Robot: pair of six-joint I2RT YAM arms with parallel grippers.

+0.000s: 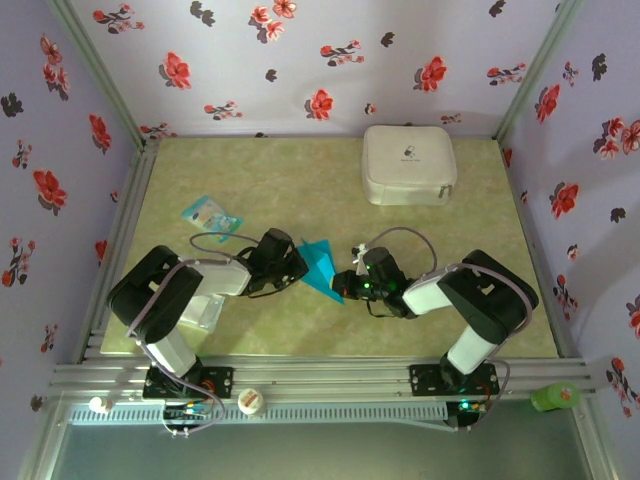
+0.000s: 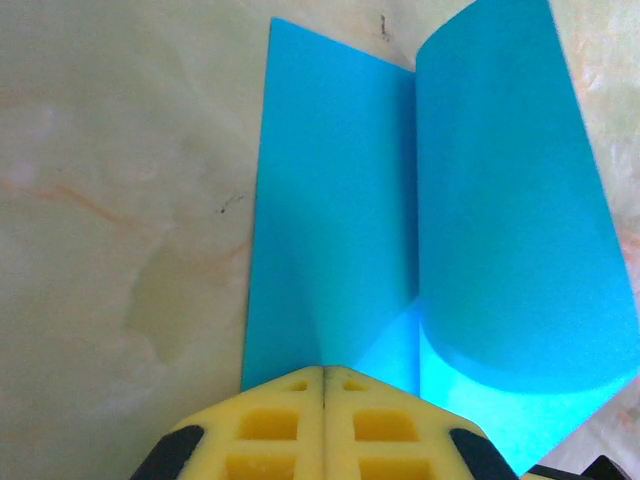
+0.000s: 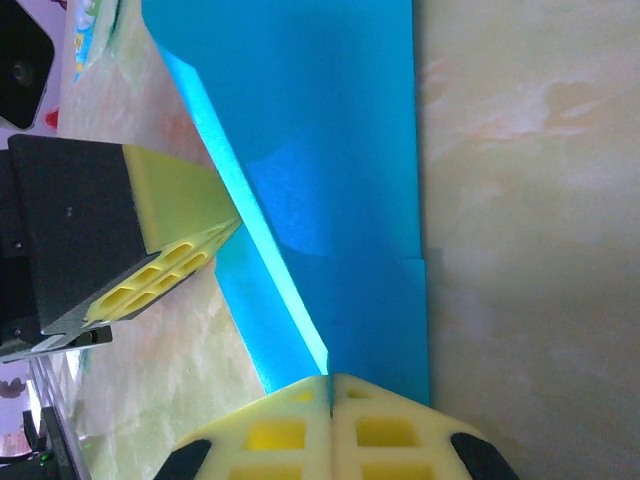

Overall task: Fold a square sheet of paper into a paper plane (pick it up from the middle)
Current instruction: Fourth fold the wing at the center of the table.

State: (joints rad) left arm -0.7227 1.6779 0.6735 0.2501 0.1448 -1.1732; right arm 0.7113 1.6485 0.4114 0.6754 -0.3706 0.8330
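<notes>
Left gripper [image 2: 325,380]: fingers clenched, tips meeting at the near edge of the square sheet of paper [image 2: 340,200]. Right gripper [image 3: 330,385]: also clenched, tips at the sheet's opposite side, where the raised fold line runs into their seam. You cannot tell whether either one pinches paper or only presses it onto the table [image 1: 300,180].

Sheet: lies on the table between the two arms, part-folded. One half is flat; the other flap curls upward, uncreased.

Risks, as judged:
- The curled flap looks springy. Ease off either tip and it may flop open, losing the fold.
- Slide a tip to crease it and the thin sheet may skid or wrinkle off the centre line.
- The grippers sit close together with only the flap between them, so watch for finger contact.

Surroundings: white case [image 1: 408,165] well apart at the far side; pale-blue printed packet [image 1: 210,213] near the left arm. Neither blocks the fold.
</notes>
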